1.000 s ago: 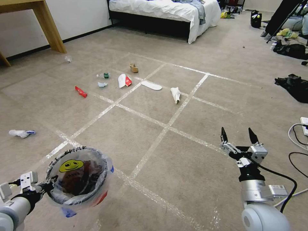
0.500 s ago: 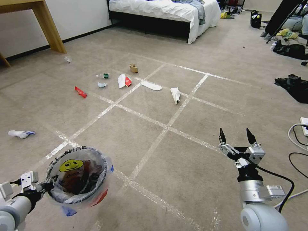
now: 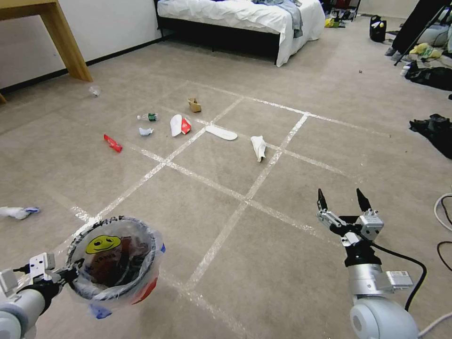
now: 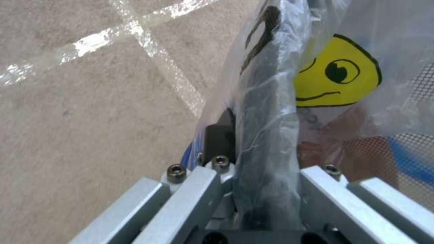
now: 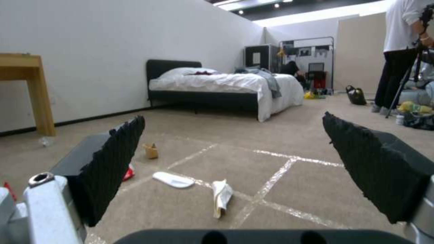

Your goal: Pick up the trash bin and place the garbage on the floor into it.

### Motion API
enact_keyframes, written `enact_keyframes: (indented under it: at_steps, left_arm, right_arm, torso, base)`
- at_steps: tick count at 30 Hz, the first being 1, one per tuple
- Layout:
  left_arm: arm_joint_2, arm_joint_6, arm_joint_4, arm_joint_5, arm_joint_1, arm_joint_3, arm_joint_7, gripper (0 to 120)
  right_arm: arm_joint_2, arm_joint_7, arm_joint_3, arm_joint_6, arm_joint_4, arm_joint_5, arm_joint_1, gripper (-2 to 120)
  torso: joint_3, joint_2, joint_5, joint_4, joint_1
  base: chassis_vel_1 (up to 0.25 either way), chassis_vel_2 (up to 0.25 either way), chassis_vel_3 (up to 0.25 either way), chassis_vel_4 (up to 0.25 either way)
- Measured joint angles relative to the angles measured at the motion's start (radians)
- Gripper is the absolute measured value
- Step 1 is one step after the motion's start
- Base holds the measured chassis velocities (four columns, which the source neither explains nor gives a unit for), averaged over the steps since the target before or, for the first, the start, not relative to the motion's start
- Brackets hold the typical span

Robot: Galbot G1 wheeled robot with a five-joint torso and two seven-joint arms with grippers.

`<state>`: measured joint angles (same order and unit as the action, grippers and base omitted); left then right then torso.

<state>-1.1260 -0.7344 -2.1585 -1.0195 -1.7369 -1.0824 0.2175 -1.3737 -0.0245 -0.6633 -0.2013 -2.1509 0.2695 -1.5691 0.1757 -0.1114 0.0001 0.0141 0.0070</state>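
Trash bin (image 3: 113,259), dark mesh with a smiley-faced clear bag, hangs at seven o'clock in the head view, its rim clamped in the left pincer (image 3: 66,275). At five o'clock the right pincer (image 3: 342,205) hovers over the carpet with fingers spread wide apart. Beyond it, toward twelve o'clock, lie crumpled white paper (image 3: 258,146) and a white slipper sole (image 3: 221,133); at eleven o'clock sit a cardboard scrap (image 3: 194,104), a small bottle (image 3: 148,117) and a red wrapper (image 3: 113,143).
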Motion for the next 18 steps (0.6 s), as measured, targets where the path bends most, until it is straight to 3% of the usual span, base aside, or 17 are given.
enact_keyframes:
  at_steps: [18]
  left_arm:
    - [-0.008, 0.005, 0.000, 0.005, -0.005, -0.004, -0.005, 1]
  right_arm:
    - [-0.006, -0.002, 0.001, 0.004, 0.004, -0.008, 0.001, 100]
  torso:
    - [0.000, 0.000, -0.0001, 0.0002, 0.000]
  base:
    - [-0.180, 0.177, 0.171, -0.174]
